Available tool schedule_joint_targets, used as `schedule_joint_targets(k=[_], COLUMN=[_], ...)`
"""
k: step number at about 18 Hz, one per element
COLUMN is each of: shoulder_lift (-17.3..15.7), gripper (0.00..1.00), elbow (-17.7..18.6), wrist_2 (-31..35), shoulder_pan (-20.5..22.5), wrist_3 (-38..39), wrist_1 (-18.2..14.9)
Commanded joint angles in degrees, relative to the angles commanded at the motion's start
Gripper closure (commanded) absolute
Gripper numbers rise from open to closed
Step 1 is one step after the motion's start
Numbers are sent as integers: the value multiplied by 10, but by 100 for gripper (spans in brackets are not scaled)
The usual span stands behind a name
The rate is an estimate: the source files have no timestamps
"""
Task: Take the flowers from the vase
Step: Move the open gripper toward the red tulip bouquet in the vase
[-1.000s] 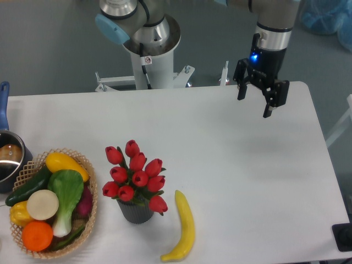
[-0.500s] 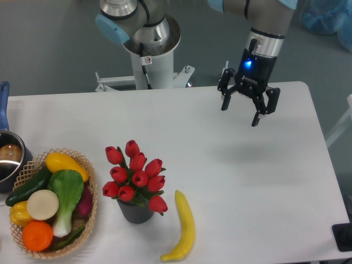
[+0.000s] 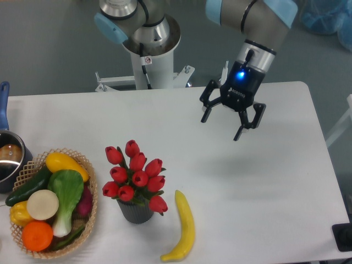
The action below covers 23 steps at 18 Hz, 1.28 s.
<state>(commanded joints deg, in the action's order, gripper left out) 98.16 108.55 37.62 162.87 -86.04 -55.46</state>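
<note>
The flowers (image 3: 135, 176), a tight bunch of red tulip buds with green leaves, stand in the small dark grey ribbed vase (image 3: 135, 212) near the table's front, left of centre. My gripper (image 3: 223, 126) hangs open and empty above the table at the back right. It is well to the right of the flowers and farther back, apart from them.
A yellow banana (image 3: 183, 226) lies just right of the vase. A wicker basket (image 3: 88, 171) with produce sits at the front left. A metal pot with a blue handle (image 3: 6, 154) is at the left edge. The robot base (image 3: 149, 60) stands behind the table.
My gripper has moved left and toward the front, closer to the flowers, staying open. Nothing on the table has moved.
</note>
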Motion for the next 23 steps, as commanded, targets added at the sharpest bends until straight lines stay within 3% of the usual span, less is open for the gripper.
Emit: schedule_joint_targets(k=[4, 9, 11, 15, 23], shoulder_lift=[41, 85, 92, 108, 128], gripper=[0, 0, 0, 0, 0], elbow=[-19, -31, -27, 5, 0], wrist_2=[-4, -54, -81, -201, -205], shoulder_pan=[-44, -70, -71, -68, -86], wrist_3=[1, -1, 4, 11, 4], wrist_1=[28, 29, 28, 29, 31])
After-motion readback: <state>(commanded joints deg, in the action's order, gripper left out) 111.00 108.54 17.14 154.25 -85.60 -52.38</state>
